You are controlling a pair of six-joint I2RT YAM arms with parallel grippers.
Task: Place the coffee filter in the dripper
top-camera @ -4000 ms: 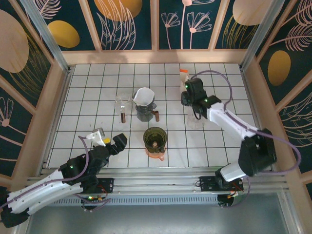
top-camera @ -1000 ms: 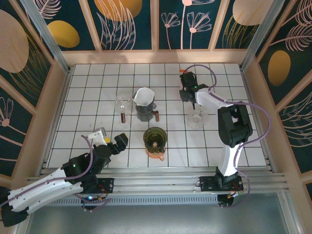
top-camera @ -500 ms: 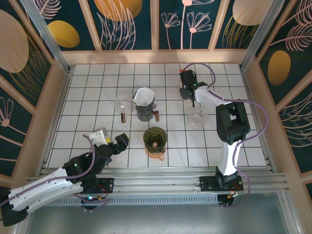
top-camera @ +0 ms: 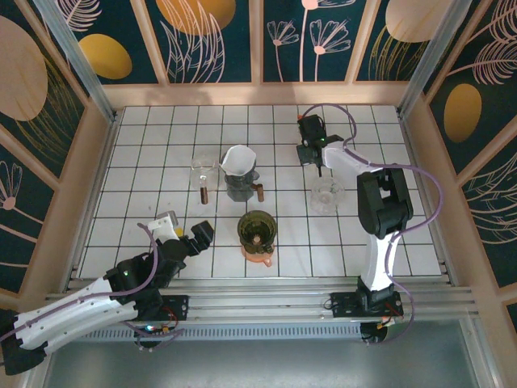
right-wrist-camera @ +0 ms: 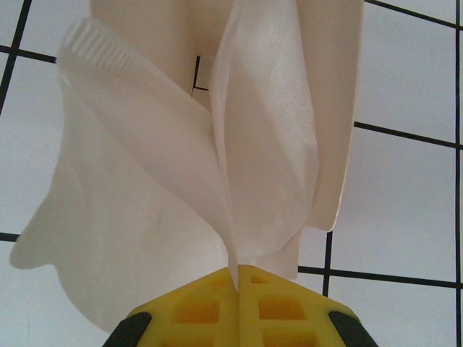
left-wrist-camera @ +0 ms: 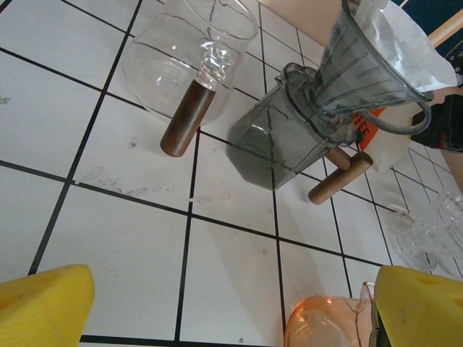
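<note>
Right wrist view: right gripper (right-wrist-camera: 239,278) is pinching the white coffee filter (right-wrist-camera: 268,144) at lower centre; left gripper (top-camera: 184,230) is sitting wide. Hazard: thin paper slipping or tearing from this edge-only grip.

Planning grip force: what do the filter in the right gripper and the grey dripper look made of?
Filter: thin white paper, matte, crimped edge and soft folds. Dripper: smoky translucent plastic or glass, glossy, ribbed wall; cannot tell which.
</note>
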